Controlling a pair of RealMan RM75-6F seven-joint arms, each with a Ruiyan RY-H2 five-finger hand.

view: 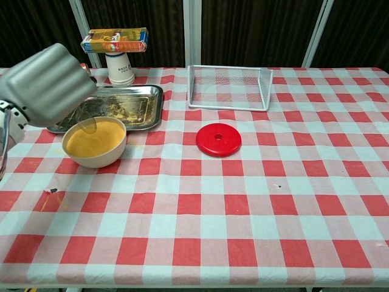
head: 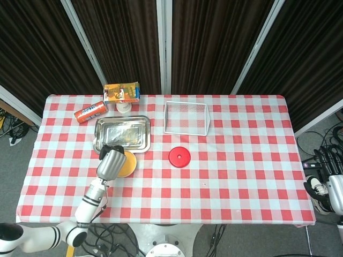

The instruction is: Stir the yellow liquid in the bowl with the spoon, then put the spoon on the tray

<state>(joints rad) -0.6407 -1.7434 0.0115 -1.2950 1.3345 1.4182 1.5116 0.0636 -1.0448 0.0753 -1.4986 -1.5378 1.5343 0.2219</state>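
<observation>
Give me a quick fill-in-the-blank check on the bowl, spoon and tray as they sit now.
1. The spoon in the left hand dips into the ____ liquid.
2. The bowl stands just in front of the metal ____.
3. The red disc lies to the ____ of the bowl.

Missing words: yellow; tray; right

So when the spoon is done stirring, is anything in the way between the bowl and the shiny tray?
Nothing visible is. The left hand holds the clear spoon over the cream bowl of yellow liquid, and the silver metal tray sits right behind the bowl with no object between them.
</observation>
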